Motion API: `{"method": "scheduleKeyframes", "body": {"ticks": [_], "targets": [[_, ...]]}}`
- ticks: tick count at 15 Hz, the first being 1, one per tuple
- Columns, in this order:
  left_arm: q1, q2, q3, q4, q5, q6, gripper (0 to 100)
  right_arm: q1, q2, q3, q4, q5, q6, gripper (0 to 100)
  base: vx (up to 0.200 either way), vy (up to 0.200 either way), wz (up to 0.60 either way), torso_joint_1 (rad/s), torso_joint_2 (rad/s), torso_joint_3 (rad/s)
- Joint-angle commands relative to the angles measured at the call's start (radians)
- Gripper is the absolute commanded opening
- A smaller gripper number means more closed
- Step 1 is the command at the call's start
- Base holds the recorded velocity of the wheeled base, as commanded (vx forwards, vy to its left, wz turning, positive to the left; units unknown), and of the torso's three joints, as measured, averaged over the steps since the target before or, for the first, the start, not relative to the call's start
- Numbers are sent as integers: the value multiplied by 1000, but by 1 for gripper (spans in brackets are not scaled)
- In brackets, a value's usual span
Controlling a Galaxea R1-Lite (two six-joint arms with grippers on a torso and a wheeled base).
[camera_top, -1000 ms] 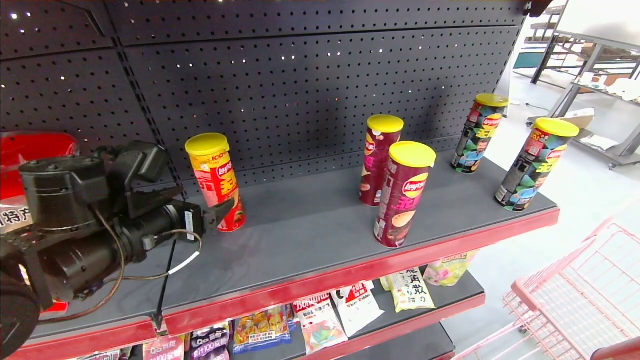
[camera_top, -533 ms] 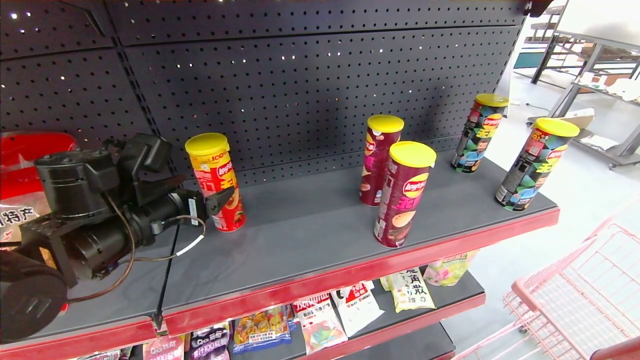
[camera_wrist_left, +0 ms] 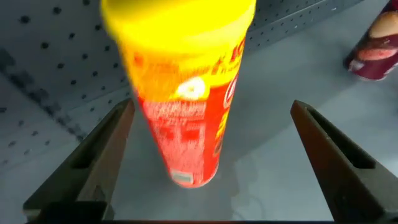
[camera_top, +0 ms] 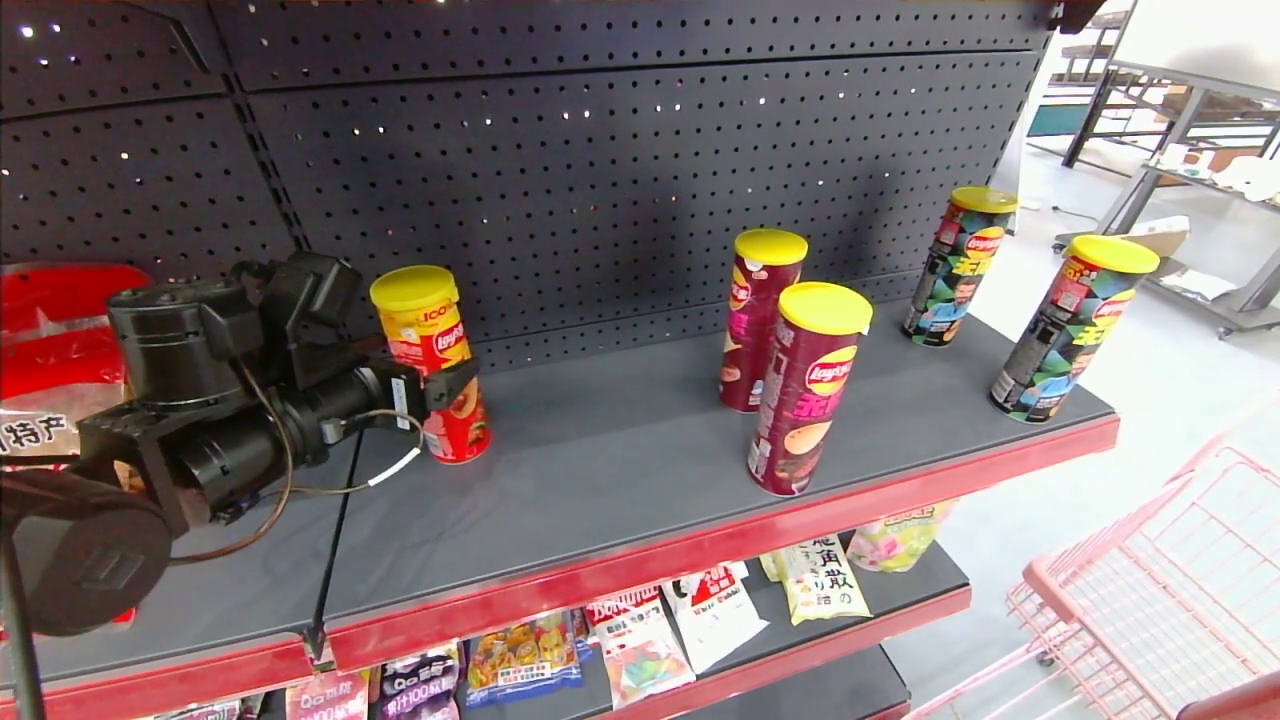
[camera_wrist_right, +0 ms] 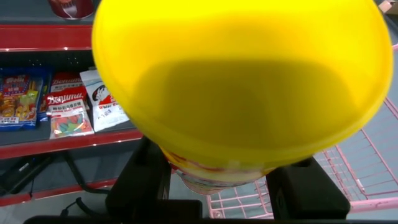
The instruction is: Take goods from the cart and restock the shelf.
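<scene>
A red chip can [camera_top: 432,362] with a yellow lid stands upright at the left of the grey shelf [camera_top: 600,470]. My left gripper [camera_top: 447,385] is open at the can's lower half, one finger on each side. In the left wrist view the same red can [camera_wrist_left: 186,106] stands between the spread fingers [camera_wrist_left: 99,162] without visible contact, and the left gripper [camera_wrist_left: 212,112] is level with it. My right gripper [camera_wrist_right: 221,183] is shut on a yellow-lidded can [camera_wrist_right: 242,74], whose lid hides most of the fingers. It hangs over the pink cart [camera_wrist_right: 373,186].
Two maroon cans [camera_top: 805,390] stand mid-shelf and two black patterned cans [camera_top: 1070,330] at the right end. A red bag [camera_top: 55,330] lies at the far left. Snack bags [camera_top: 640,630] fill the lower shelf. The pink cart [camera_top: 1150,590] stands at the lower right.
My left arm has moved deeper into the shelf, bringing the open fingers from in front of the red can to either side of it. The cans have not moved.
</scene>
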Motion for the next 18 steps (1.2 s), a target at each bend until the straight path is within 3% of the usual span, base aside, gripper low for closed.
{"method": "scheduleKeyframes", "body": {"ticks": [1, 4, 7, 18], "targets": [[13, 19, -13, 0, -14, 20, 100, 0, 14, 0, -1, 0, -1, 0, 0, 0, 0, 0, 0, 0], [41, 58, -16, -46, -51, 68, 100, 0, 20, -1, -1, 0, -1, 0, 0, 0, 0, 0, 0, 0], [41, 103, -23, -126, -51, 69, 100, 0, 28, -1, -1, 0, -1, 0, 0, 0, 0, 0, 0, 0], [39, 160, -95, -134, -42, 65, 100, 0, 43, -3, -1, 0, -1, 0, 0, 0, 0, 0, 0, 0]]}}
